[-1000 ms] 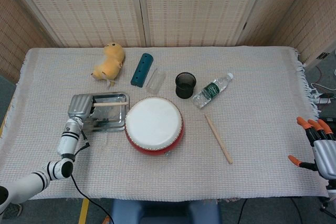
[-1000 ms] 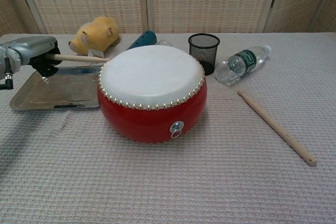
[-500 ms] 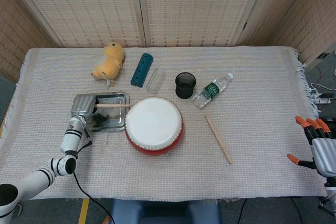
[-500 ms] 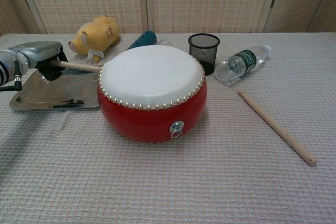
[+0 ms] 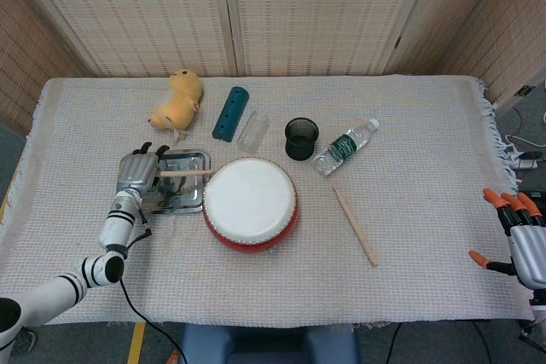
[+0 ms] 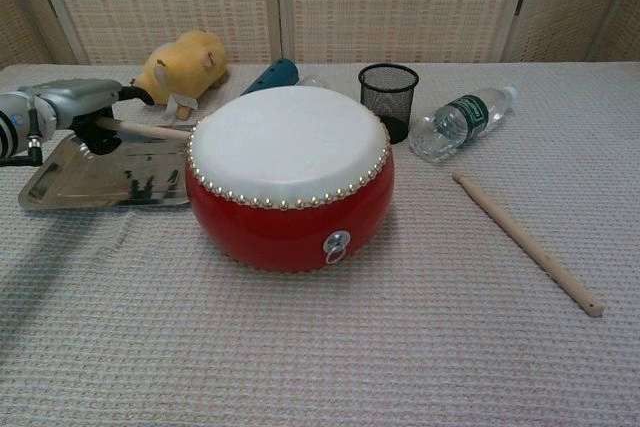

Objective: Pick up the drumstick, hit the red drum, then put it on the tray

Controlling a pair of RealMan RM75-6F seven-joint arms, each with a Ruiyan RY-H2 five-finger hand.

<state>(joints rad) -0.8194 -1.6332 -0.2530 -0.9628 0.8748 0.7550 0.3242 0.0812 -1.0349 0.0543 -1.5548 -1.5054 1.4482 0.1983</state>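
At nine o'clock of the red drum (image 5: pixel 250 203), the left hand (image 5: pixel 136 171), fingers spreading yet apparently gripping the drumstick (image 5: pixel 183 173), should lower it flat onto the tray (image 5: pixel 189 202) before releasing.

Even, diffuse overhead light; both views bright, sharp. Soft shadow at drum (image 6: pixel 290 182) base. Mild glare on tray (image 6: pixel 70 179). No notable blur or edge distortion.

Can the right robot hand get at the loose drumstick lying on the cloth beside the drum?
Probably yes. The right robot hand holds nothing, and only bare cloth lies between it and the loose drumstick, which lies apart from the red drum and the water bottle. Whether the arm reaches that far is unclear.
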